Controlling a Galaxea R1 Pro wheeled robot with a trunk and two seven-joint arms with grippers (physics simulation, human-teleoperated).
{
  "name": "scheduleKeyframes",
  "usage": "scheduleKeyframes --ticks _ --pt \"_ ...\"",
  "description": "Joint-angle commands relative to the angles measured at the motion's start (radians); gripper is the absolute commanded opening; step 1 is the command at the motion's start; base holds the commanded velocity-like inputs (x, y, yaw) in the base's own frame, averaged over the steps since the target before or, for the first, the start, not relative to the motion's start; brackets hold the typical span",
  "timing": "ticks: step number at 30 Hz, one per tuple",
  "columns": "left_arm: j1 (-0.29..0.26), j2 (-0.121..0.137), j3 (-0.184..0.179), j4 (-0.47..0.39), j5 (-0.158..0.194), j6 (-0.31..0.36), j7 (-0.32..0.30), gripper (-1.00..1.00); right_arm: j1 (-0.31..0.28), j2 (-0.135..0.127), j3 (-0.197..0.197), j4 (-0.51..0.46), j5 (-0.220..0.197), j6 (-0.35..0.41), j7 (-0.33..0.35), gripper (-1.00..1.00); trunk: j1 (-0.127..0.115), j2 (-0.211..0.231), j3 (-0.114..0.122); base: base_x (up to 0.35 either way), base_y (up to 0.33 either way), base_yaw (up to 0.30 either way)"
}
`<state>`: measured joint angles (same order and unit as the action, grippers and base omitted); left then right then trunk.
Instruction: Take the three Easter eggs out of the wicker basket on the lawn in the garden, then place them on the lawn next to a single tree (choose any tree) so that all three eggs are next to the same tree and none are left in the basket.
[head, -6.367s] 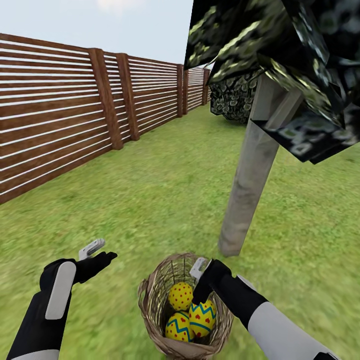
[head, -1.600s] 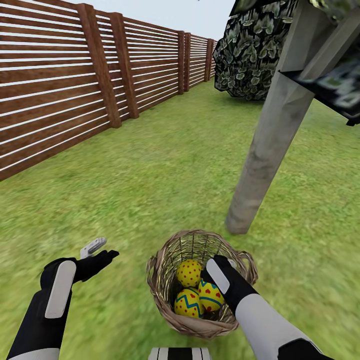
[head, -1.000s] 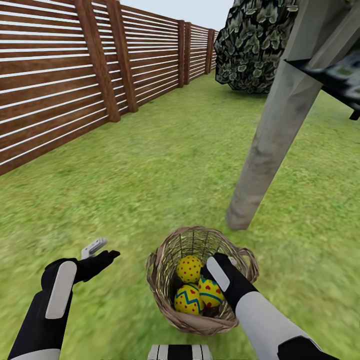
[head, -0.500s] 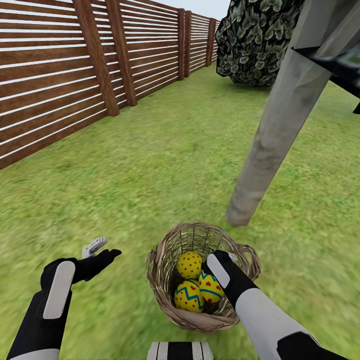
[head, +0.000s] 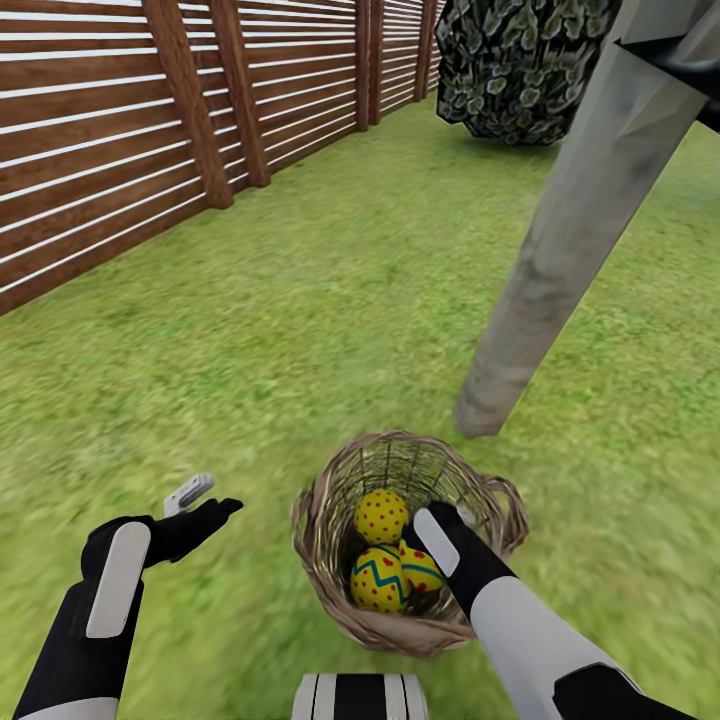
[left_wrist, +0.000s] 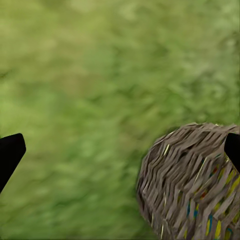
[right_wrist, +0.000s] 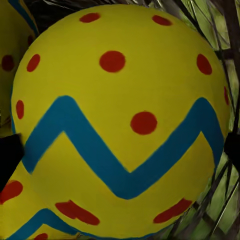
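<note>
With the right pincer (head: 437, 522) deep in the round brown wicker basket (head: 322, 500) by the grey-beige tree trunk (head: 560, 250), fingers spread astride a yellow blue-zigzag egg (right_wrist: 122, 120), close squarely at its widest girth before lifting.

The right gripper (head: 432, 522) fingertips are inside the basket (head: 330, 480), on either side of one egg (head: 421, 570), while the tree (head: 560, 250) canopy is cropped.
</note>
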<state>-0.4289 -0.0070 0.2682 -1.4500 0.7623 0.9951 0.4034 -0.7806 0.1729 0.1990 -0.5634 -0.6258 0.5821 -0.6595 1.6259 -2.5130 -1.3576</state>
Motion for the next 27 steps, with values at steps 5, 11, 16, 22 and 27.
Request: scheduleKeyframes --ticks 5,11,16,22,27 --pt "-0.001 -0.001 0.002 -0.001 0.011 0.004 0.009 1.0 0.0 -0.001 0.005 -0.001 -0.003 0.007 -0.009 1.0 0.002 -0.001 -0.02 0.0 0.0 0.0" --pt "-0.001 -0.001 0.002 -0.001 0.011 0.004 0.009 1.0 0.0 -0.002 0.004 -0.001 -0.016 0.008 -0.009 -1.0 0.003 -0.002 -0.024 0.0 0.0 0.0" --pt "-0.001 -0.003 0.002 -0.001 0.011 0.004 0.009 1.0 0.0 -0.003 0.003 -0.001 -0.017 0.008 -0.009 -1.0 0.002 -0.001 -0.02 0.0 0.0 0.0" --pt "-0.001 -0.004 0.002 -0.001 0.011 0.004 0.009 1.0 0.0 -0.003 0.003 -0.001 -0.017 0.008 -0.009 -1.0 0.001 -0.001 -0.009 0.0 0.0 0.0" --pt "-0.001 -0.005 0.002 -0.001 0.011 0.005 0.009 1.0 0.0 -0.003 0.003 -0.001 -0.017 0.008 -0.009 -1.0 -0.001 0.0 0.003 0.0 0.0 0.0"
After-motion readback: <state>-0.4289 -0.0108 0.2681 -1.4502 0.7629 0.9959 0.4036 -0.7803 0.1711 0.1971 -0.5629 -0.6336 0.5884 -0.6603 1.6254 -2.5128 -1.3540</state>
